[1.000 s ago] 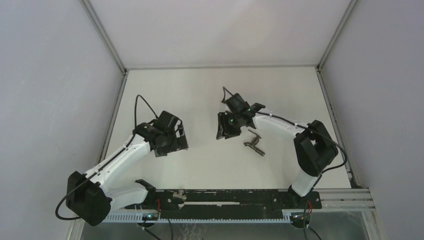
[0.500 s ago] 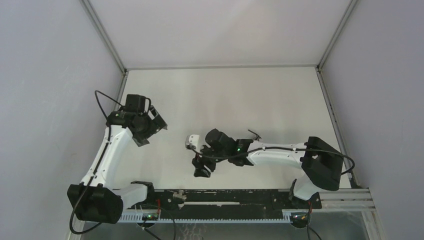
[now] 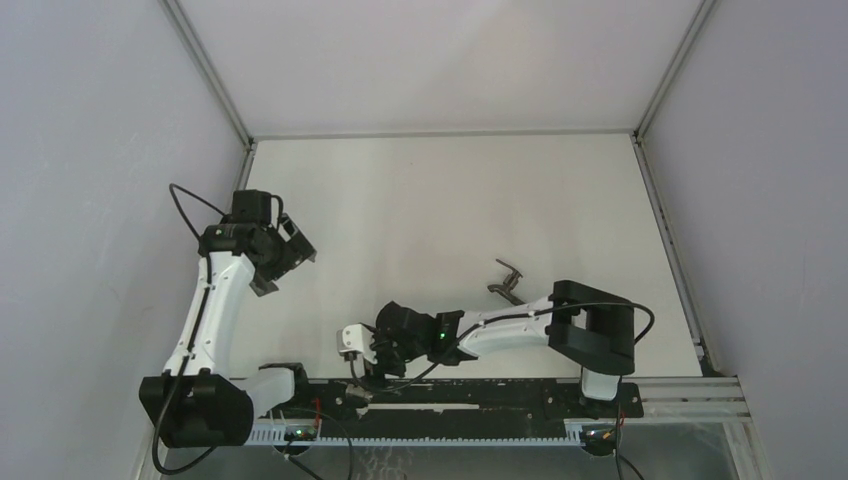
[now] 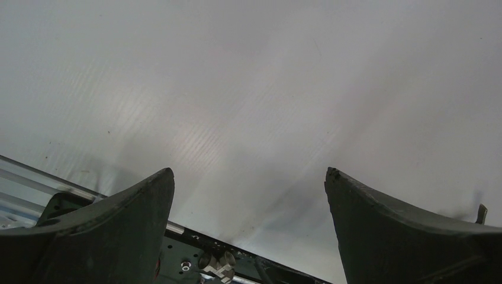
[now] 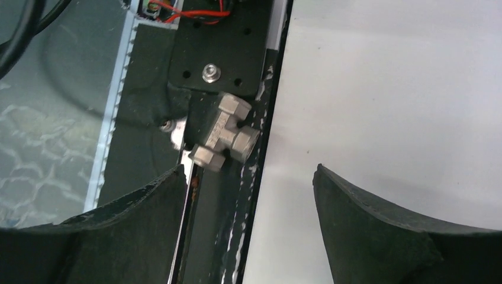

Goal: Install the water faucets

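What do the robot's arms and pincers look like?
The left arm and right arm have white links between chunky black joints. A thin black cable loops out near the left wrist. The right arm carries a small green light and a white block. The left pincer and right pincer each have two broad matte black fingers with curved edges.

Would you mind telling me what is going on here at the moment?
The right arm stretches low toward the near edge of the table, jaws open close to the short fitting, which sits on the black rail there, not yet gripped. The stem with the lever handle lies alone on the table behind that arm. The left arm is held off to the left, jaws open and empty. The two faucet parts are apart, so nothing is installed yet.
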`<state>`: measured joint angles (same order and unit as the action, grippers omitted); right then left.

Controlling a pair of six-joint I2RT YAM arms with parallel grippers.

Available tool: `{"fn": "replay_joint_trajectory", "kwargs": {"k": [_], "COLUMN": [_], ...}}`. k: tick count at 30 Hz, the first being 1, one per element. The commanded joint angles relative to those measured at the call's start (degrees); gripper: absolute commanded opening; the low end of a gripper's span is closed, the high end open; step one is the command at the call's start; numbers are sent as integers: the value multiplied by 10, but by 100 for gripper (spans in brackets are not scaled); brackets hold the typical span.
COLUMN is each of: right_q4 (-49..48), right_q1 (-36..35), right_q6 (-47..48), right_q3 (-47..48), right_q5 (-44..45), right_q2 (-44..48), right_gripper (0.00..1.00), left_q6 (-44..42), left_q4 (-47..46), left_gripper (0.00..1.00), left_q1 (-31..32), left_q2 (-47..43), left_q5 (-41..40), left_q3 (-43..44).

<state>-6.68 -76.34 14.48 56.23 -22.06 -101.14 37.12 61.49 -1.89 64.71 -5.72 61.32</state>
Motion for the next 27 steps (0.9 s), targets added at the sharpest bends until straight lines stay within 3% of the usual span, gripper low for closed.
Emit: {"fn": "replay_joint_trajectory", "kwargs": {"k": [1,8,21,27], "right_q4": [-63,-40,33,40], "right_q1": [-12,-33,-49,-51], "right_q6": [-19,-16,-1,-20], "right_q3": [37,79,119,118], "right_q5": [34,68,105,137], "right_q2": [-22,-63,-115,-118], "right_gripper": [85,90,91,84], "left_q6": [-22,-34,-51,-50], "left_q4": [1,-6,-5,-12], "left_gripper": [100,100,100,100], "left_q1": [-7,-7,-16,-17], "left_q2": [-10,-26,-33,-30], "left_q5": [-13,-14,-19,-11], "left_q3": [36,22,17,9]}}
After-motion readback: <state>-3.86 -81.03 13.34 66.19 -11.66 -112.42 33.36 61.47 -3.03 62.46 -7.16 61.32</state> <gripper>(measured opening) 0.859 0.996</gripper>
